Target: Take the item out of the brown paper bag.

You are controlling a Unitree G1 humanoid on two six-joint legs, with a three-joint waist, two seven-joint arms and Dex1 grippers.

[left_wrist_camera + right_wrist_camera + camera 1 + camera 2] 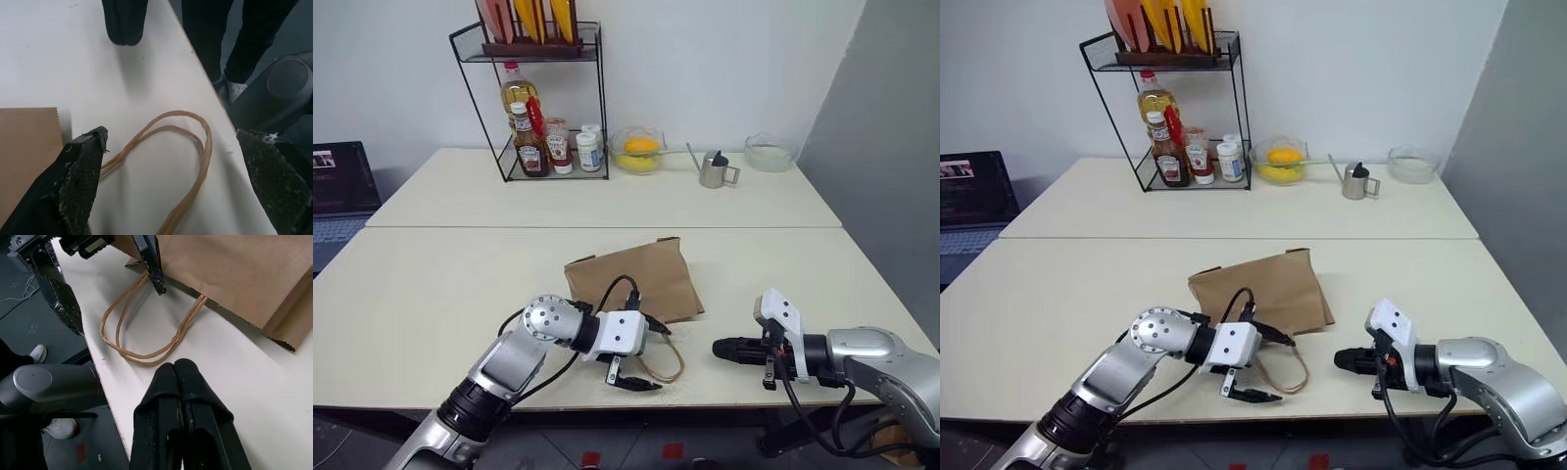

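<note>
Left eye view puts the brown paper bag [634, 278] flat on the near table [431, 294], about midway across it, with its open mouth toward the robot's edge. Its looped cord handles [668, 360] trail out from the mouth onto the tabletop, close to the front edge.

At the bag's mouth the left gripper [628, 375] has its 2 black fingers spread wide and holds nothing. In the left wrist view the handles [181, 161] lie on the table between the 2 fingers, one finger [80, 176] just beside the bag's serrated edge [29, 156], the other out past the table's edge.

To the right of the bag, well apart from it, the right gripper [726, 348] points toward the handles with its 2 fingers pressed together, empty. The right wrist view shows those closed fingers [181, 396] just short of the handle loop [142, 333].

I cannot tell where the item is; the bag looks flat and closed over.

A wire rack [536, 108] with bottles, a glass bowl [639, 152] of yellow fruit, a small metal can [713, 169] and a second glass bowl [770, 152] stand on the far table.
</note>
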